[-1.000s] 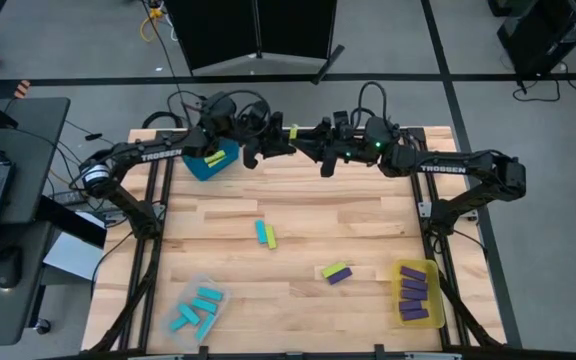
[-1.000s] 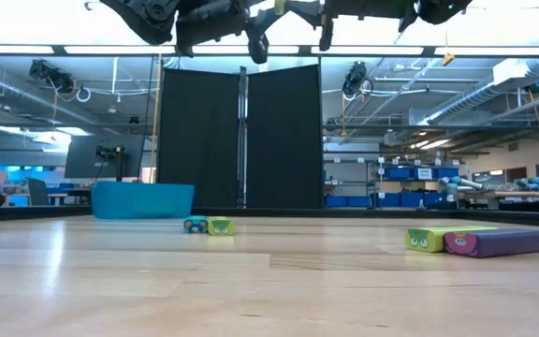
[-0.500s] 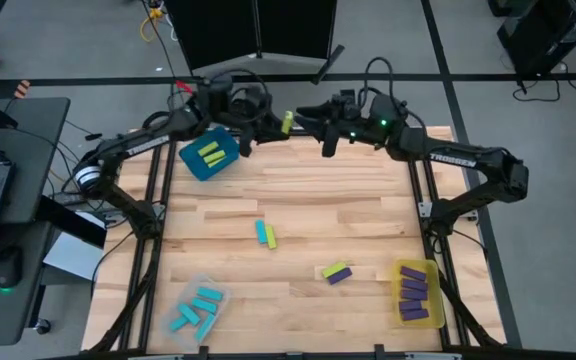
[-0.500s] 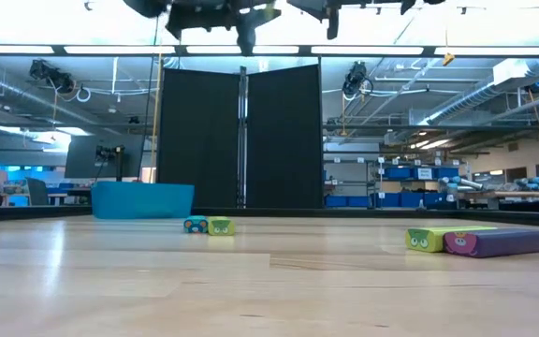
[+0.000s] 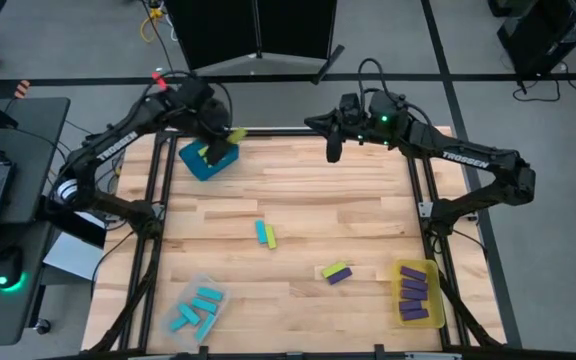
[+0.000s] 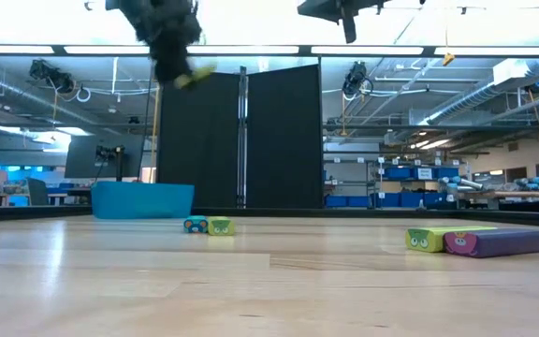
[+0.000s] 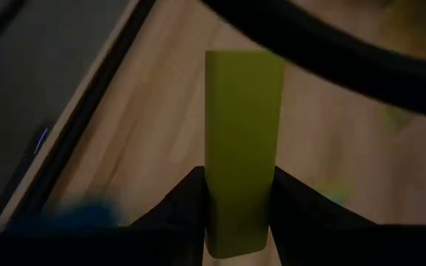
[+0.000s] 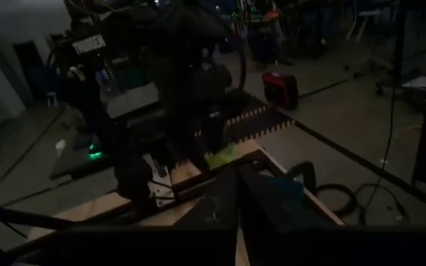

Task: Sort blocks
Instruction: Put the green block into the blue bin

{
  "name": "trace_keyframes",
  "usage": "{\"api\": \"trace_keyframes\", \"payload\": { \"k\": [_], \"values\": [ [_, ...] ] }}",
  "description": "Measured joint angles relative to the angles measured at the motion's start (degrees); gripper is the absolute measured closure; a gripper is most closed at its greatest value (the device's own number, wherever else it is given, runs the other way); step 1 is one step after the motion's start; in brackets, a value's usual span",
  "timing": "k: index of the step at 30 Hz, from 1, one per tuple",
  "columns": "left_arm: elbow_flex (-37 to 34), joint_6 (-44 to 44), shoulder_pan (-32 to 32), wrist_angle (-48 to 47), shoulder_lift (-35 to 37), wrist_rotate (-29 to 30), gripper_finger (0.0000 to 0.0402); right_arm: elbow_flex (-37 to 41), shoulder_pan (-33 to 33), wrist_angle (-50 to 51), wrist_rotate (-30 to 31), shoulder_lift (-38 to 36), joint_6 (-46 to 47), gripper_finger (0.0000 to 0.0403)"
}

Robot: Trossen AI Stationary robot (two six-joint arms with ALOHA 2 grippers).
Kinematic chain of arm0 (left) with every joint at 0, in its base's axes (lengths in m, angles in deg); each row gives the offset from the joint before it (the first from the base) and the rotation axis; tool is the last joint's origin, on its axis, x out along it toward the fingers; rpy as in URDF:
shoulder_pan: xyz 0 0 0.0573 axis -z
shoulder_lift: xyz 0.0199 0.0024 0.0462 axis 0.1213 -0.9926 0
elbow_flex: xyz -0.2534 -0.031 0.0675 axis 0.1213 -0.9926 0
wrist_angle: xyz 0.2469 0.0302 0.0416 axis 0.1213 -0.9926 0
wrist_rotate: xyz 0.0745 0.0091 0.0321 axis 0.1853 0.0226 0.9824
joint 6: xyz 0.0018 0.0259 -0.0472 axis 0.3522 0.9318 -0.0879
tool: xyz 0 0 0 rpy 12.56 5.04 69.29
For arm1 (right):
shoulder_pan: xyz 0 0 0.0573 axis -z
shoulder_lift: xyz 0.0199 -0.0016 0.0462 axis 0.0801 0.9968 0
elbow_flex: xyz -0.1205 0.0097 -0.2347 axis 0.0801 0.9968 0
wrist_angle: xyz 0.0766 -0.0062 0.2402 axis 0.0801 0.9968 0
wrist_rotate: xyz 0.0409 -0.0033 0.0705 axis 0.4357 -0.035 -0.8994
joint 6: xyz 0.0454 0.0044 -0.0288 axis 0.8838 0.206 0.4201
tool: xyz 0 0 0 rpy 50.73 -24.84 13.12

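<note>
My left gripper (image 5: pixel 226 138) hangs above the far right corner of the blue bin (image 5: pixel 200 165), shut on a lime green block (image 7: pixel 242 140). In the low view that block (image 6: pixel 196 75) juts out below the gripper, high over the table. The bin holds more lime blocks (image 5: pixel 213 153). A cyan and a lime block (image 5: pixel 265 234) lie side by side mid-table. A lime and a purple block (image 5: pixel 336 271) lie nearer the right. My right gripper (image 5: pixel 333 150) hangs shut and empty over the table's far middle. My left gripper pinches the lime block between its two fingers (image 7: pixel 187 203), on the block's two long sides near one end (image 7: pixel 235 222). The fingers slant downward and stand across the block, which sticks out sideways from them. It is tilted and lifted clear of the bin.
A clear bin (image 5: pixel 197 306) with several cyan blocks sits at the near left. A yellow bin (image 5: pixel 417 292) with several purple blocks sits at the near right. Bare wood lies between the loose blocks and the far edge.
My left gripper has swung from the table's far middle toward its left edge with the lime block and has tipped downward, so it now stands over the blue bin. My right gripper, which was right beside the block, has stayed at the far middle, apart from it.
</note>
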State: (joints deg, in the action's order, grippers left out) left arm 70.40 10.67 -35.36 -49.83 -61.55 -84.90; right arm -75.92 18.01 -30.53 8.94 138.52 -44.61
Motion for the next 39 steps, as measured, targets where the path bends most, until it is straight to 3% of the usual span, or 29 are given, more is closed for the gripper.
{"api": "trace_keyframes", "payload": {
  "k": [3, 16, 20, 35, 39],
  "values": [
    [-0.5, 2.8, -2.5, -6.2, -1.5, 6.8, 0.0285, 0.0, 0.0, 0.7, 0.0, 0.4, 0.0, 0.0378],
    [-6.8, 10.4, -13.7, -6.0, -16.5, 8.4, 0.0285, 0.0, -1.5, 0.6, 0.1, 0.9, -0.5, 0.0390],
    [-7.8, 11.0, -14.6, -1.9, -19.8, 11.2, 0.0285, 0.0, -2.4, 0.7, 0.1, 0.9, -0.5, 0.0395],
    [-7.9, 10.5, -15.0, -2.8, -28.4, 14.7, 0.0285, 0.0, -4.0, 0.6, 0.5, 0.9, 0.2, 0.0393],
    [-7.9, 10.4, -15.0, -2.7, -28.5, 17.9, 0.0281, 0.0, -4.2, 0.7, 0.6, 0.9, 0.2, 0.0393]
  ]
}}
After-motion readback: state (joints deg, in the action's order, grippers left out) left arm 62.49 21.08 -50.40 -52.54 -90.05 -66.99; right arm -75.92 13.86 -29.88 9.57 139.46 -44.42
